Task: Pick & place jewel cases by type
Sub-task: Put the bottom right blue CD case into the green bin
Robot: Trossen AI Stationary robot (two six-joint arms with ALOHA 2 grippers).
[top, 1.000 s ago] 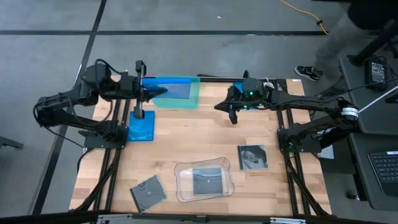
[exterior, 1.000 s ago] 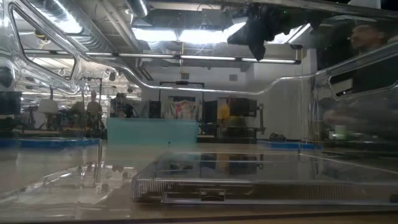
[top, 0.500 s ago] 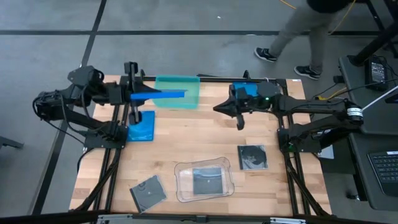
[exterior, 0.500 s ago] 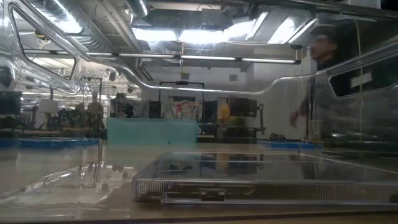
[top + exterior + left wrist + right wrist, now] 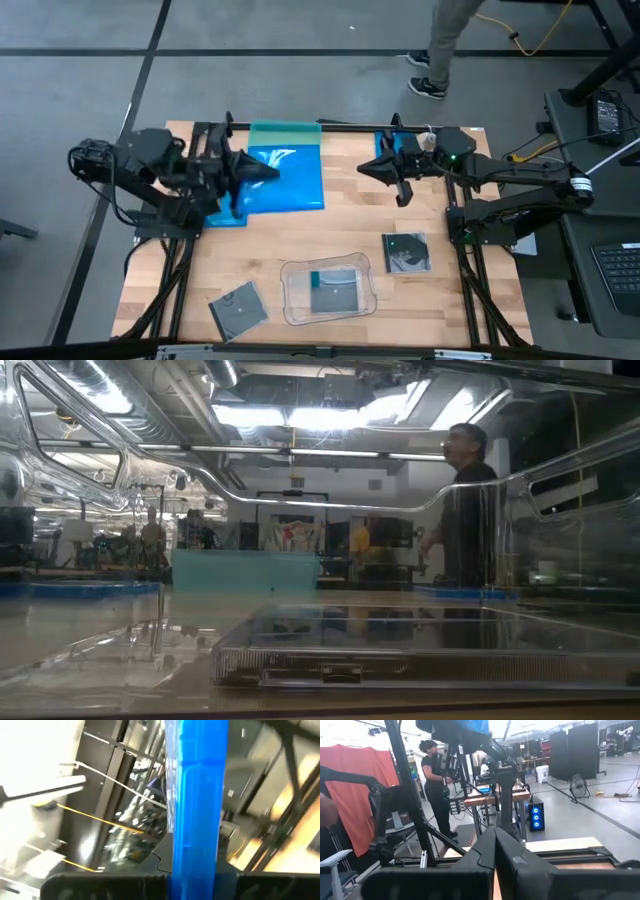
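Note:
My left gripper is shut on a bright blue jewel case, which hovers broad face up over the near rim of the teal tray; the left wrist view shows it edge-on. A second blue case lies flat beneath that gripper, and another blue one sits under the right arm. Dark cases lie flat at the right, near left and inside the clear tray. My right gripper hangs shut above bare table; its fingertips meet in the right wrist view. My left gripper pinches the blue case between its two fingers at the case's left edge, one finger on each flat face. The fingers come level from the table's left. The case is lifted clear and sticks out toward the right, roughly level.
The clear rounded tray sits near the table's near edge and fills the low view. The teal tray shows at the far edge in the low view. Bare wood lies mid-table. A person walks beyond the far edge.
My left gripper has drawn slightly toward the near edge and rolled: the blue case, seen as a thin strip half a second ago, now shows its broad face upward. My right gripper has drifted a little toward the table's right. The person has walked across behind the table.

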